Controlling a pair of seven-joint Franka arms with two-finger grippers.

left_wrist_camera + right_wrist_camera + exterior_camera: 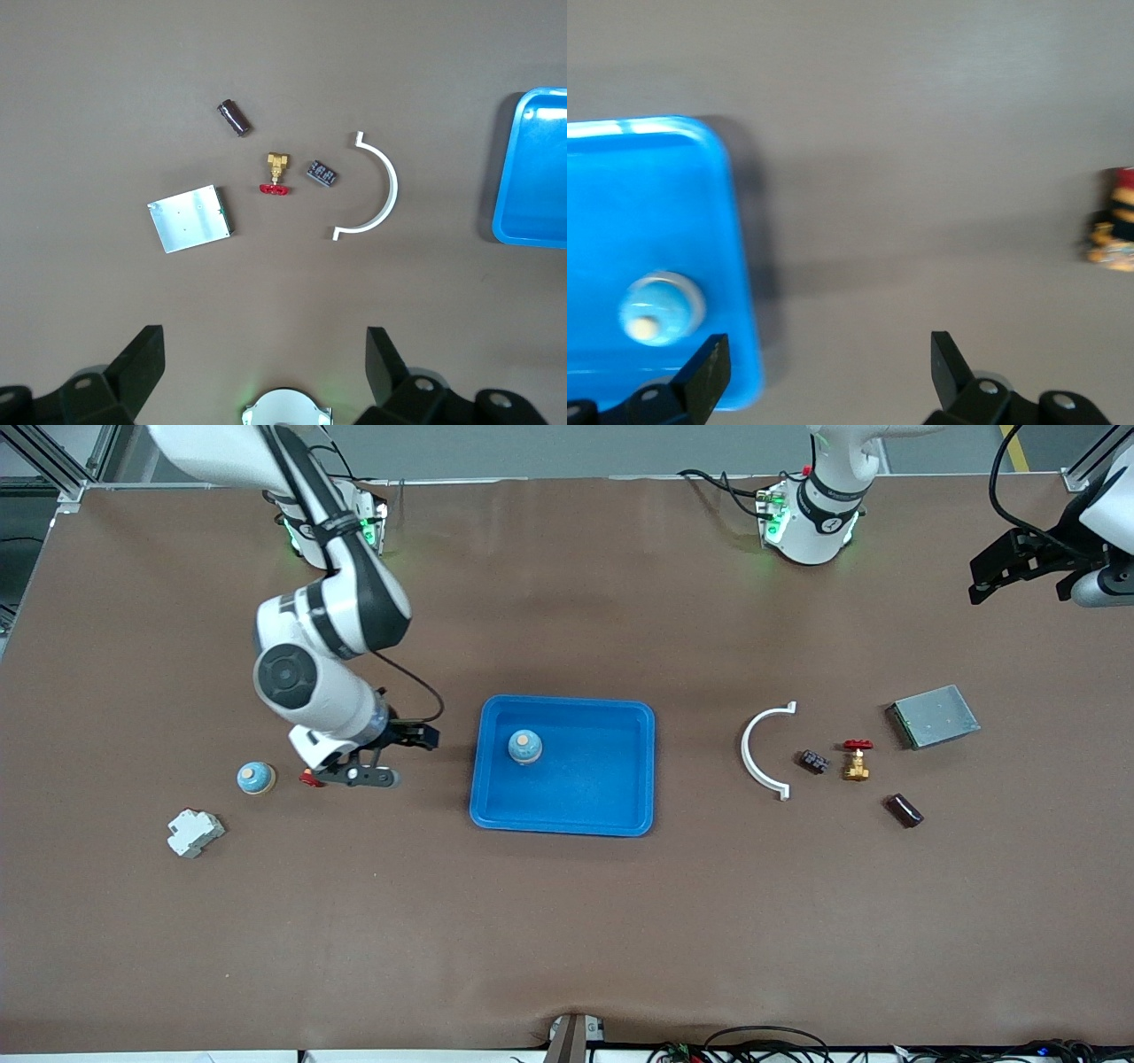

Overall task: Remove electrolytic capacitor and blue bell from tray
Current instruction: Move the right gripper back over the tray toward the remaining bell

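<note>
While one blue bell (524, 747) sits in the tray (620, 815), toward its right-arm end, the dark capacitor (903, 810) already lies on the table (567, 921) near the left arm's end. A second bell (256, 778) rests outside, toward the right arm's end. The right end effector (368, 766) hangs between that bell and the tray, fingers spread, empty. Recommended: centre over the tray bell, descend straight, pinch its dome squarely. The left end effector (1019, 567), spread, waits above the table's edge.
</note>
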